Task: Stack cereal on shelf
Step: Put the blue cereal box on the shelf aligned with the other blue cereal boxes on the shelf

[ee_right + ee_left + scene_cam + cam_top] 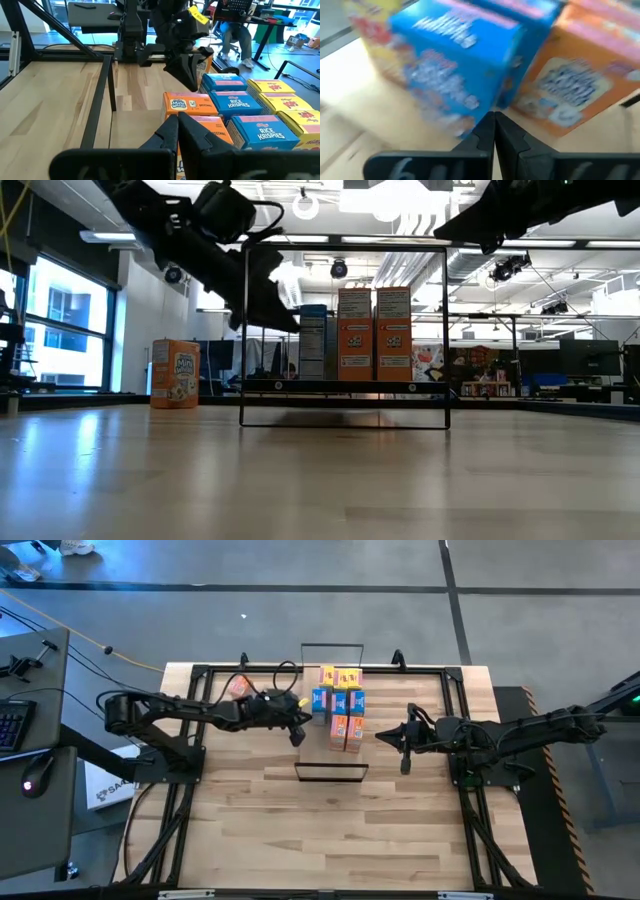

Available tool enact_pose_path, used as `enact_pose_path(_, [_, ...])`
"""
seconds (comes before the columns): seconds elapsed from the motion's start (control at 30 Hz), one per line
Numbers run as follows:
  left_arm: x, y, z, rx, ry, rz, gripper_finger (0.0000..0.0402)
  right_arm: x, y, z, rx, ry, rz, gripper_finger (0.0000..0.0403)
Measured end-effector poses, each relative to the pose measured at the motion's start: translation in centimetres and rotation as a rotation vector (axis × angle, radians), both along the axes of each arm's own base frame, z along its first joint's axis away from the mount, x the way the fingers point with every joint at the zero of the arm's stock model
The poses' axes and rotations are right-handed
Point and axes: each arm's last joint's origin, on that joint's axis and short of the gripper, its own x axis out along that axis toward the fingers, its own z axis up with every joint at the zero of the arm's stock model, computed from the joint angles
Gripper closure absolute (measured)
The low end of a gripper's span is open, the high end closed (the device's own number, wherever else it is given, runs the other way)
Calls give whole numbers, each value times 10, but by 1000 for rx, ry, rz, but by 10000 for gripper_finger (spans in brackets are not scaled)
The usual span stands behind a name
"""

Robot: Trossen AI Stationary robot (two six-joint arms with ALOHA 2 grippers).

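The shelf [330, 762], a light-wood board with black wire loops at both short ends, lies mid-table, and several cereal boxes [340, 702] in orange, blue and yellow stand upright on it [373, 333]. One more orange box [237, 687] stands alone on the table to the left [175, 373]. My left gripper [298, 732] is shut and hangs just left of the shelf, its tips [494, 120] close before a blue box [455, 75]. My right gripper [384, 736] is also shut. It hovers right of the shelf, beside the nearest orange boxes [187, 104].
Black rails [200, 720] frame the plank tabletop on all sides. The near half of the table [330, 830] is bare wood. A desk with a keyboard and mouse [30, 730] stands off the table's left side. People sit at desks in the room beyond [235, 25].
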Motion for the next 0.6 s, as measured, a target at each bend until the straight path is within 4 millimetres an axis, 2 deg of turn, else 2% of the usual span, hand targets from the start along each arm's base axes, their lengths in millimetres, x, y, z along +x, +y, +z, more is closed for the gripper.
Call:
enact_pose_path(0.13, [-7, 6, -6, 30, 96, 105, 401, 0, 0, -1, -1, 9, 0, 403])
enact_pose_path(0.4, [9, 19, -17, 68, -15, 128, 401, 0, 0, -1, -1, 10, 0, 403])
enact_pose_path(0.6, [15, 21, -21, 61, -59, 114, 401, 0, 0, -1, -1, 12, 0, 403])
